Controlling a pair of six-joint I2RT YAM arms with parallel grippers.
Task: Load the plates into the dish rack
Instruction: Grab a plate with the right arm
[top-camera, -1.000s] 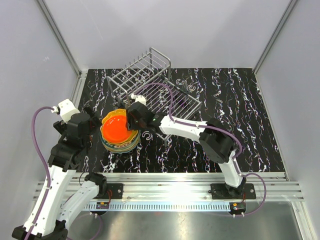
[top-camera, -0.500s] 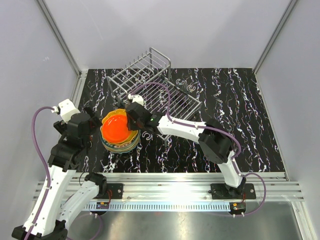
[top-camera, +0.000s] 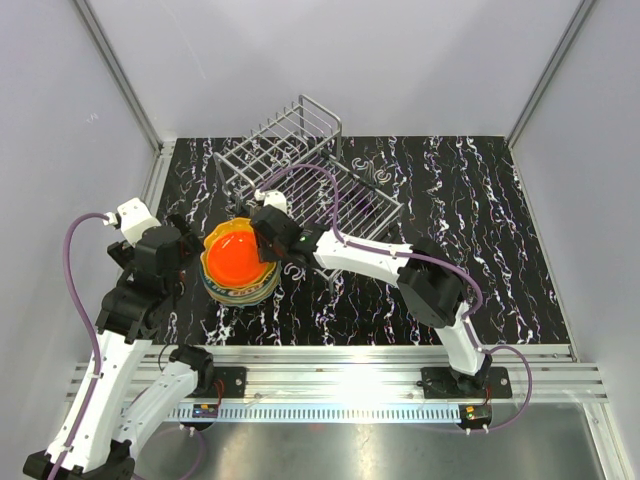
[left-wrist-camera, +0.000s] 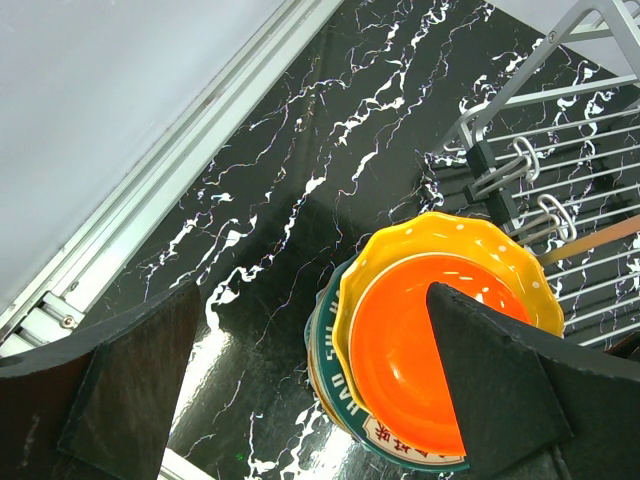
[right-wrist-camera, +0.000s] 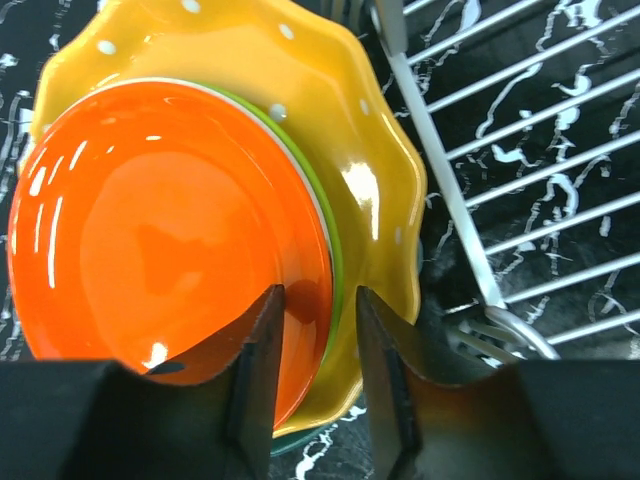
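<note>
Motion since a second ago is slight: the right hand (top-camera: 263, 232) has edged left onto the rack-side edge of the stack (top-camera: 240, 285). The left arm has not moved and the stack looks the same. Below the red plate (top-camera: 235, 254) on top only rims show: a green plate (right-wrist-camera: 335, 262), a dotted plate (right-wrist-camera: 380, 150), then teal edges too thin to sort. Both wrist views cut the rack (top-camera: 290, 145) down to a few wires, and the left hand's right finger (left-wrist-camera: 490, 380) covers part of the red plate. The right hand's fingers (right-wrist-camera: 262, 370) stand narrowly apart with the red and green rims in the gap; contact cannot be made out. The left hand (top-camera: 187, 250) is spread wide over bare desk (left-wrist-camera: 280, 200), with the stack just beside its right finger. The stack sits on the desk, right beside the rack's near corner.
</note>
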